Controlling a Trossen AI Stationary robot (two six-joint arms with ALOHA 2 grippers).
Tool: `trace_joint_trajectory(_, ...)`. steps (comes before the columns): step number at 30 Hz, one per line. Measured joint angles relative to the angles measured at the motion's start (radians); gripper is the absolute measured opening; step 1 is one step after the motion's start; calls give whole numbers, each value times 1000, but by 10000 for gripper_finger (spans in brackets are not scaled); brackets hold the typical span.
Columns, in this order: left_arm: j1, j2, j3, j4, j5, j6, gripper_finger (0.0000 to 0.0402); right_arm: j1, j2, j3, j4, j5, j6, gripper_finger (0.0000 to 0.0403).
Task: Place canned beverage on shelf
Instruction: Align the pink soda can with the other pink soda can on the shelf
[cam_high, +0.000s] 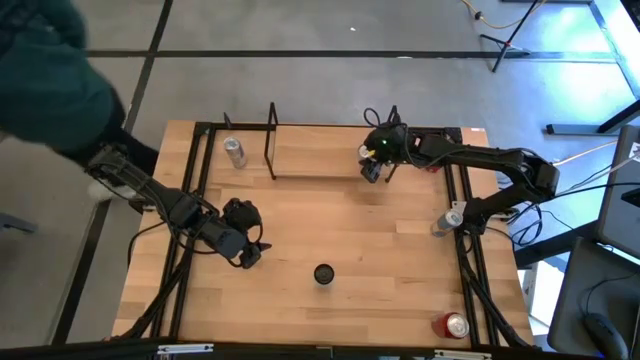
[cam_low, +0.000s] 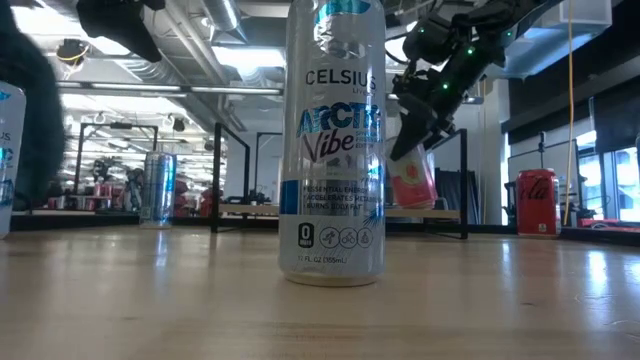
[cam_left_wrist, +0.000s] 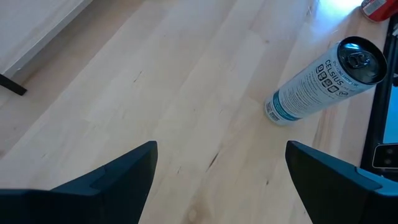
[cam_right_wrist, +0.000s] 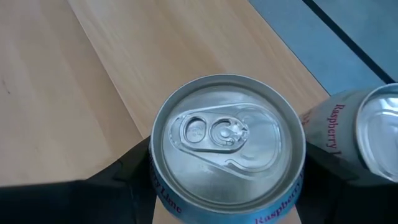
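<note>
Pale wood runs across the whole table (cam_high: 330, 230), and at its far edge sits the shelf (cam_high: 315, 152), a light plank between two black wire end frames. Over the shelf's right end the right gripper (cam_high: 375, 168) holds a pink-labelled can (cam_low: 411, 180), its fingers clamped on the can's sides; from the low view the can hangs tilted, just above the plank, and I cannot tell whether its base touches the wood. Through the right wrist camera I look straight down on the can's silver lid and pull tab, with a second can (cam_right_wrist: 367, 140) marked "Raspberry" just beside it. The left gripper (cam_high: 250, 254) hovers over the near left part of the table, its fingers spread wide apart with nothing between them. A tall white Celsius can (cam_low: 332, 145) stands upright near the table's front middle. A silver can (cam_high: 234, 151) stands at the far left, just outside the shelf's left frame, another silver can (cam_high: 447, 221) sits by the right rail, and a red can (cam_high: 455, 325) stands at the near right corner. A person in a dark sleeve (cam_high: 45, 80) leans in beyond the far left corner.
</note>
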Motion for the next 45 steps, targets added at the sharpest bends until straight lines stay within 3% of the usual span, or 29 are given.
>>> trace_joint_trajectory(6,0,0,0,0,1,0,341,0,2,-1,-6,8,-15,369)
trace_joint_trajectory(8,0,0,0,0,1,0,341,0,2,-1,-9,19,-15,386)
trace_joint_trajectory(18,0,0,0,0,1,22,341,0,-2,14,-69,52,6,324)
trace_joint_trajectory(22,0,0,0,0,1,24,341,0,-5,55,-145,124,8,311)
trace_joint_trajectory(29,0,0,0,0,1,24,341,-1,-5,62,-198,156,7,316)
trace_joint_trajectory(45,0,0,0,0,1,24,341,-15,4,64,-198,109,34,321)
